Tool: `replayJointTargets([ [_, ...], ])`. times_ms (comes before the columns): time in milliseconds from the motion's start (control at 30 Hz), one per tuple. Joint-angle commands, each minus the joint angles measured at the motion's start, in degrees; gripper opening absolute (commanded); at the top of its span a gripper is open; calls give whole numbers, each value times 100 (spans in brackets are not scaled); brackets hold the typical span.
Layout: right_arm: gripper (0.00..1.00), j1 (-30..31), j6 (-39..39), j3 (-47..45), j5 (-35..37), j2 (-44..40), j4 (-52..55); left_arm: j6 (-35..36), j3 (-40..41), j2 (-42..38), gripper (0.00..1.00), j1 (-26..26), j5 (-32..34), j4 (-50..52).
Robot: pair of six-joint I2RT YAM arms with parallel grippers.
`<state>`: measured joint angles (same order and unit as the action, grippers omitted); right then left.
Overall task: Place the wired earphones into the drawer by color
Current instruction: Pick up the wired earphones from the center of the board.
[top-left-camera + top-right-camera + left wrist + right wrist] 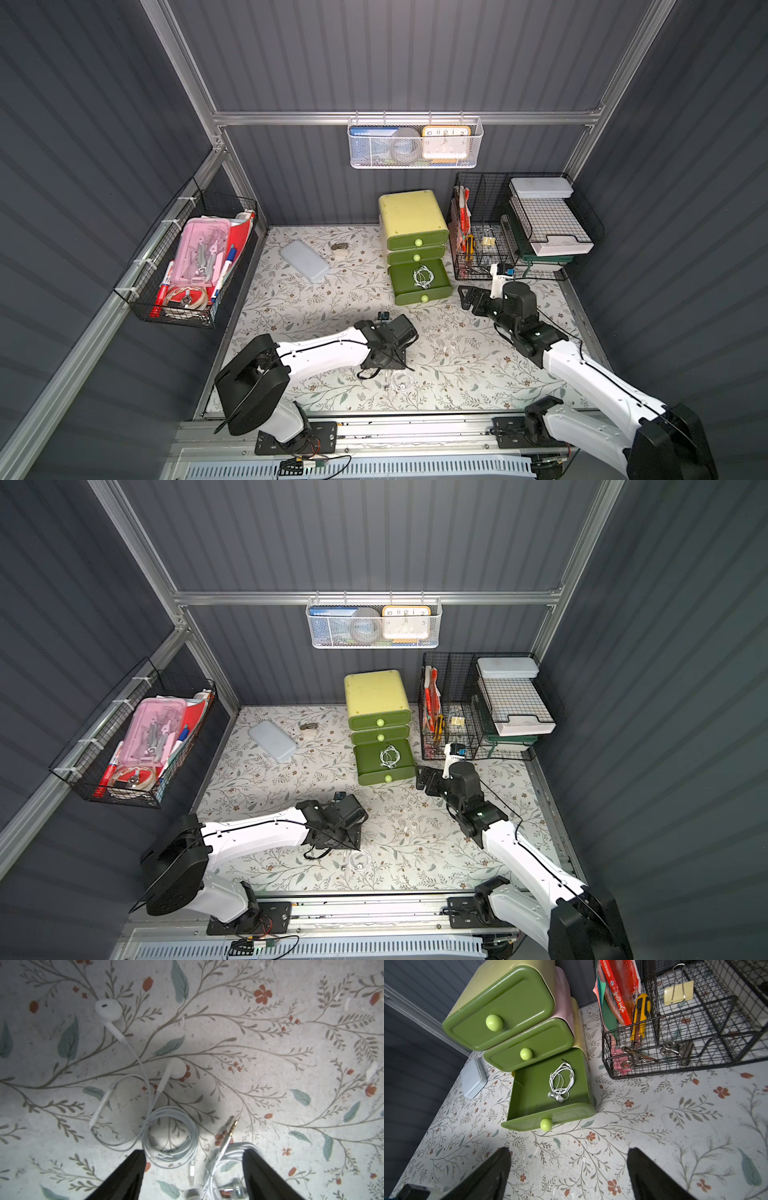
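Two white wired earphones lie on the flowered mat under my left gripper [194,1153], which points down and stands open. One coil [170,1136] with plain white earbuds lies by one finger. A bundle [224,1165] with a metal plug lies against the other finger. In both top views they show as a white tangle [401,380] [358,860] just in front of the left wrist. The green drawer unit [413,224] has its bottom drawer [529,1086] pulled out, with a white earphone coil [560,1082] [423,276] inside. My right gripper [569,1151] [469,297] hovers open and empty beside that drawer.
A grey-blue case [304,262] and a small clip [338,248] lie at the back left of the mat. A black wire organizer [498,232] stands right of the drawers. A black basket [195,266] hangs on the left wall, a white one [415,143] on the back wall.
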<state>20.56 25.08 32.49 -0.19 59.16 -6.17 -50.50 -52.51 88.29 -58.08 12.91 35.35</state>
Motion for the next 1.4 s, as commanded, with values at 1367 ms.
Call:
replayJointTargets([
  [1367,92,-17,101,-94,19,-246,-42,-654,163,554,44,32,80,-187],
])
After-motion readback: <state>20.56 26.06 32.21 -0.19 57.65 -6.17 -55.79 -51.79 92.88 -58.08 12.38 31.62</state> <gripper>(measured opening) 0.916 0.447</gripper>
